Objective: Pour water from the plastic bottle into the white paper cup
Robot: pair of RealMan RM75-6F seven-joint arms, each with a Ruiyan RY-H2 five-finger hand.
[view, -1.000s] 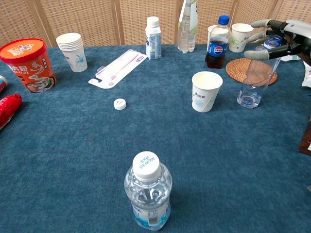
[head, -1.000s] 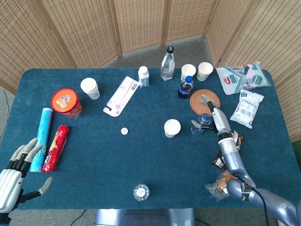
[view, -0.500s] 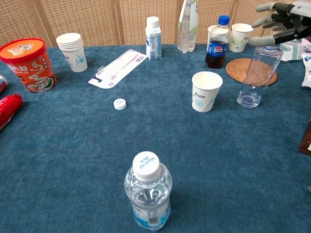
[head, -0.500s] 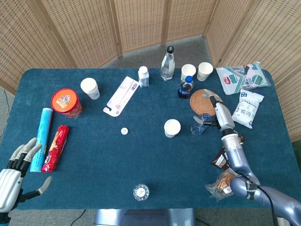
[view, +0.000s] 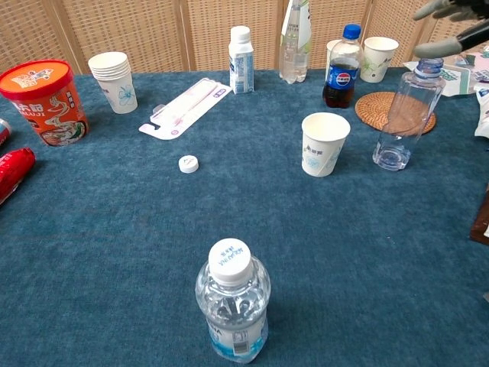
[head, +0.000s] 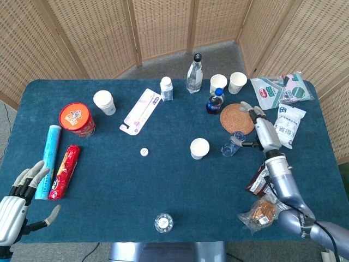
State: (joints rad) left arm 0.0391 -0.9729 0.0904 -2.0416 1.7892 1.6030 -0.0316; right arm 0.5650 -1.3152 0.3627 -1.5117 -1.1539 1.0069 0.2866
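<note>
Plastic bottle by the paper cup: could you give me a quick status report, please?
Right hand open, above bottle, not touching. Left hand open, idle. Plastic bottle upright, uncapped, beside white paper cup. Nothing between them.

The table (head: 163, 180) wears a deep teal-blue cloth, backed by tan woven screens (head: 98, 27). The white paper cup (view: 325, 143) carries a faint pale-blue print. The clear plastic bottle (view: 405, 115) beside it is colourless, with no cap. The nearest water bottle (view: 231, 302) has a white cap and a blue label. The cola bottle (view: 342, 69) is dark with a blue cap. The noodle tub (view: 42, 102) is orange-red. The coaster (head: 237, 118) is brown wicker.
</note>
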